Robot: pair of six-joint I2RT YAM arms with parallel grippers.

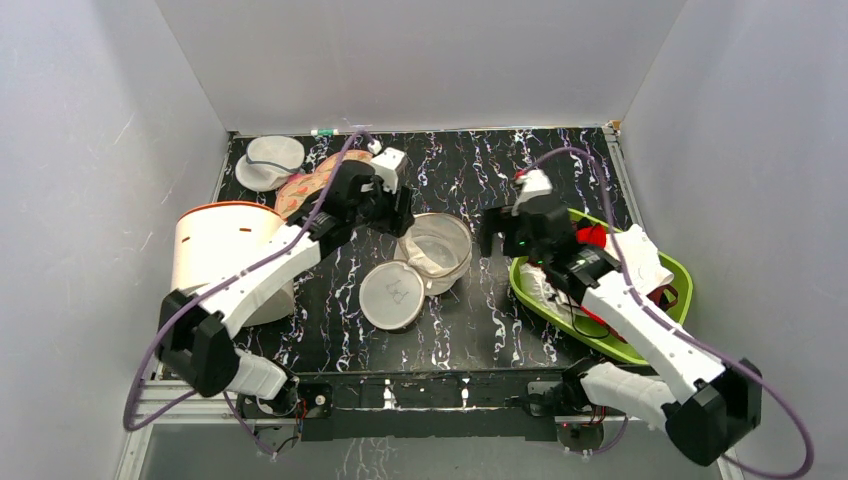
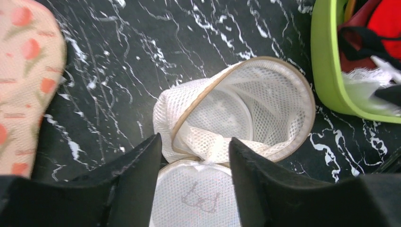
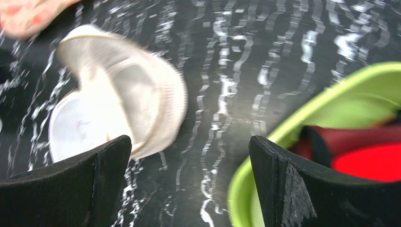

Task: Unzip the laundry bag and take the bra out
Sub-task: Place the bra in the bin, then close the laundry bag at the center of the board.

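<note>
1. Bag lies unzipped mid-desk, one half flat, one propped up.
2. Bra lies in green tray, right of bag.
3. Left claw: fingers spread, empty, over bag.
4. Right claw: fingers spread, empty, between bag and tray.

A white tub with an orange rim stands at the left of the black marbled surface. Behind it lie a small grey mesh pod and a cream cloth with pink flowers. At the right sits a lime green tray holding a white cloth.
</note>
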